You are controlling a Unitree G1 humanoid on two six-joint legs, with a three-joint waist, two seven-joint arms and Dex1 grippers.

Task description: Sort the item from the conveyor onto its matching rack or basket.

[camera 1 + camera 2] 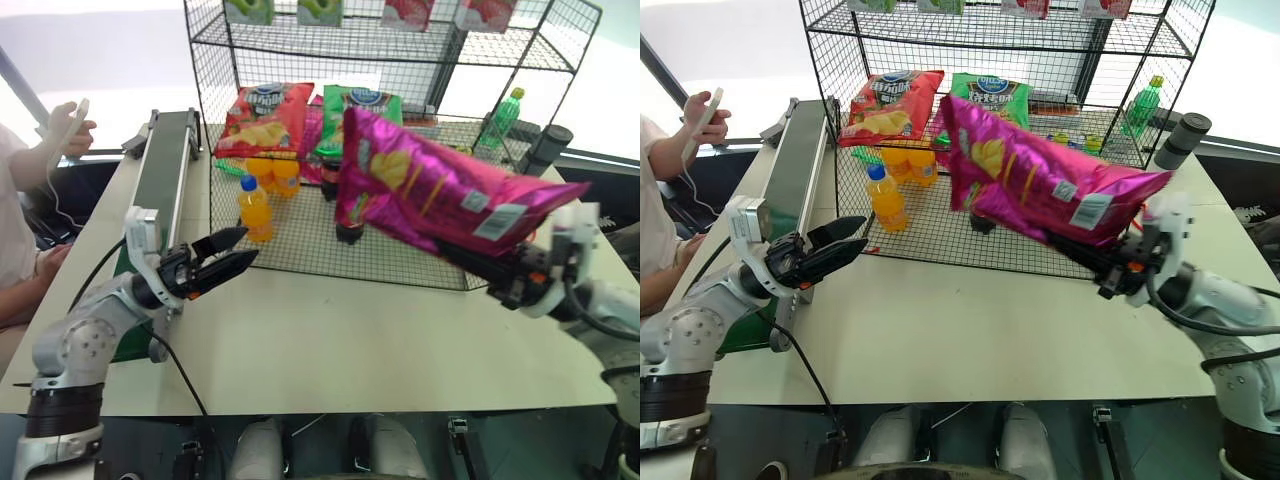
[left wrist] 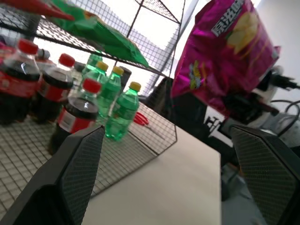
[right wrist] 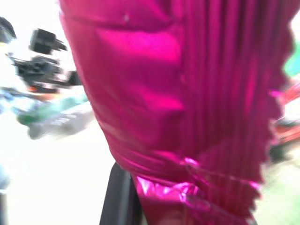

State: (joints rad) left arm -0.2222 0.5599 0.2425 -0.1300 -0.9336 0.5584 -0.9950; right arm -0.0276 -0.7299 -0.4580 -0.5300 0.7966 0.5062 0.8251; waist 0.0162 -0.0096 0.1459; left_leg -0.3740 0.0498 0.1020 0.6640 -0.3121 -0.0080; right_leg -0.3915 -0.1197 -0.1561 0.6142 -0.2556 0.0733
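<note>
- The worktop [image 1: 350,330] carries the black wire rack [image 1: 560,50] at its far side and the conveyor [image 1: 165,165] along its left edge.
- On the rack's middle tier lie a red bag [image 1: 265,115] and a green bag [image 1: 365,105], with orange bottles [image 1: 255,208] below them.
- The magenta-pink crisp bag [image 1: 440,190] hangs in the air in front of the rack, above the worktop, held out leftward.
- The right hand [image 1: 1110,272] is clamped on the bag's crimped end.
- The left hand [image 1: 232,250] is empty, fingers apart, near the conveyor.
</note>
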